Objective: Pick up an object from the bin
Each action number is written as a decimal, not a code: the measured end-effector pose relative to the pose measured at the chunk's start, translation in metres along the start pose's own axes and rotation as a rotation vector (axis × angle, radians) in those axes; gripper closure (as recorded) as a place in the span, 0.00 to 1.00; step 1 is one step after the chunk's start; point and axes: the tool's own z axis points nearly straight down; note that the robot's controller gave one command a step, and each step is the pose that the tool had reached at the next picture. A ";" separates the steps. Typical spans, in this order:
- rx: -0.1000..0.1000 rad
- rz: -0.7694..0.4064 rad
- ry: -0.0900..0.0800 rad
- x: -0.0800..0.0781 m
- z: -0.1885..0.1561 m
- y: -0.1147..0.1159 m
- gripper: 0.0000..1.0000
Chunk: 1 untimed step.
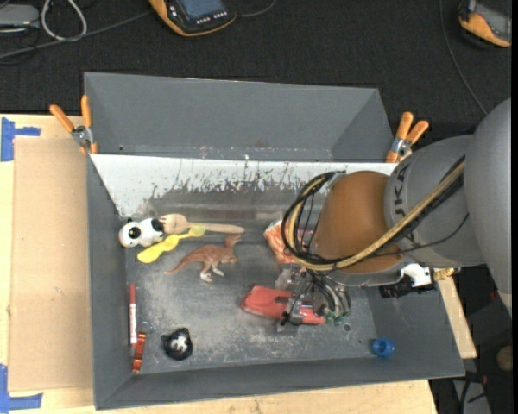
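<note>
My gripper (pixel 295 310) is low in the bin's front right part, right at the right end of a flat red plastic thing (pixel 264 301) that lies on the floor there. Part of the red thing runs under the gripper, and whether it is gripped stays hidden. A crumpled orange-pink thing (pixel 277 242) lies just behind the gripper, half covered by the arm. A brown toy dinosaur (pixel 209 258) stands to the left, apart from the gripper.
At the left lie a black-and-white panda toy (pixel 138 231), a wooden stick (pixel 211 228) and a yellow piece (pixel 158 249). A red pen (pixel 134 326) and a black ball (pixel 178 344) sit front left, and a small blue thing (pixel 381 347) front right.
</note>
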 end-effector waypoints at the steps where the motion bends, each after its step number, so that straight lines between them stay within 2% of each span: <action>1: 0.000 0.001 0.000 0.000 0.000 0.000 1.00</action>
